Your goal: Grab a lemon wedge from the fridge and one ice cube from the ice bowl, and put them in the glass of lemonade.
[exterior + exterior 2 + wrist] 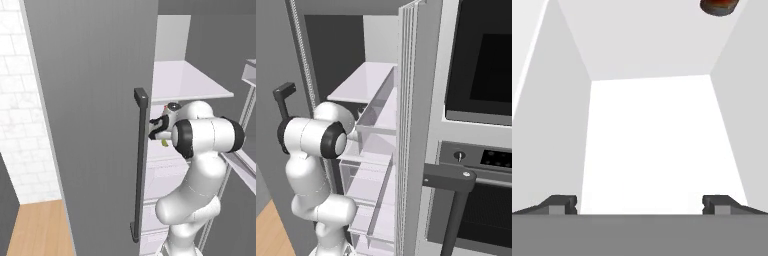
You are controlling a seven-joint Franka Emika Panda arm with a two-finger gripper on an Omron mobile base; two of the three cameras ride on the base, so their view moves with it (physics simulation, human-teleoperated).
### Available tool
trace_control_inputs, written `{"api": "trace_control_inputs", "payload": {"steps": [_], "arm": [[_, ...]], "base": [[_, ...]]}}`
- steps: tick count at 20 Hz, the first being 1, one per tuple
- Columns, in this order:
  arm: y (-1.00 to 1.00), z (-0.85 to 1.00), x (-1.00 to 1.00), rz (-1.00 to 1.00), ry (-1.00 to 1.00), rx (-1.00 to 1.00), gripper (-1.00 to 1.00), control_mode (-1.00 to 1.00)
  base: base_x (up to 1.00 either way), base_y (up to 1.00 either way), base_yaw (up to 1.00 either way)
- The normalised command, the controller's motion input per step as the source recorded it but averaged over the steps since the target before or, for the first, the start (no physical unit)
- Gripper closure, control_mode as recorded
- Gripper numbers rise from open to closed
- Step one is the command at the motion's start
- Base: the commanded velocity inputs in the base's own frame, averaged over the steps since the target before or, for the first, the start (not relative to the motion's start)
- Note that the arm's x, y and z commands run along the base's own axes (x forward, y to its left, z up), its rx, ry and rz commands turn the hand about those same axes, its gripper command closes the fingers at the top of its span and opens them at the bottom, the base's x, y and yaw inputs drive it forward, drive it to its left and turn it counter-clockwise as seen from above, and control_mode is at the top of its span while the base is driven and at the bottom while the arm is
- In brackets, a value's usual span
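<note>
Deep in the open fridge (95,100), just a tiny yellow sliver of lemon wedge (164,143), showing in the left base view below the dark hand and against the black ring of the arm's joint. Too small and too far hidden to tell what it rests on or whether anything touches it.

Around it, 1 broad white shelf (190,82) higher up, paler shelves and clear drawer fronts lower down behind the arm (200,165). In front, the matte grey left door swung wide, with its long dark bar handle (141,165) crossing before the hand.

From the hand view, looking into a bare white compartment: flat white floor, 2 pale side walls, a back wall beyond. At the top right edge, part of a red can (718,6), cut off by the frame and well apart from the fingers. Gripper (640,205) spread wide, its 2 dark fingertips (562,204) far apart at the bottom corners, nothing between them.

From the right base view, the fridge's right door (421,125) seen edge-on, clear door bins (376,125) stacked on its inner side, the white arm bent at the elbow and reaching in past them. Right of the fridge, a black oven (476,210) with a pale grey bar handle (451,180) and a black microwave (481,55) above it.

Left of the fridge in the left base view, white tiled wall (15,100) and wooden floor (35,230).
</note>
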Motion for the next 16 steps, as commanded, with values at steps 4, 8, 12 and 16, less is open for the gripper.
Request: {"api": "trace_control_inputs", "payload": {"steps": [4,8,12,16], "arm": [[0.0,0.0,-0.51,0.0,-0.22,0.0,-1.0,-1.0],[0.0,0.0,0.0,0.0,-0.02,0.0,-1.0,-1.0],[0.03,0.0,-0.19,0.0,0.0,0.0,-1.0,-1.0],[0.0,0.0,-0.12,0.0,0.0,0.0,-1.0,-1.0]], "base": [[0.0,0.0,0.0],[0.0,0.0,0.0],[0.0,0.0,0.0],[0.0,0.0,0.0]]}}
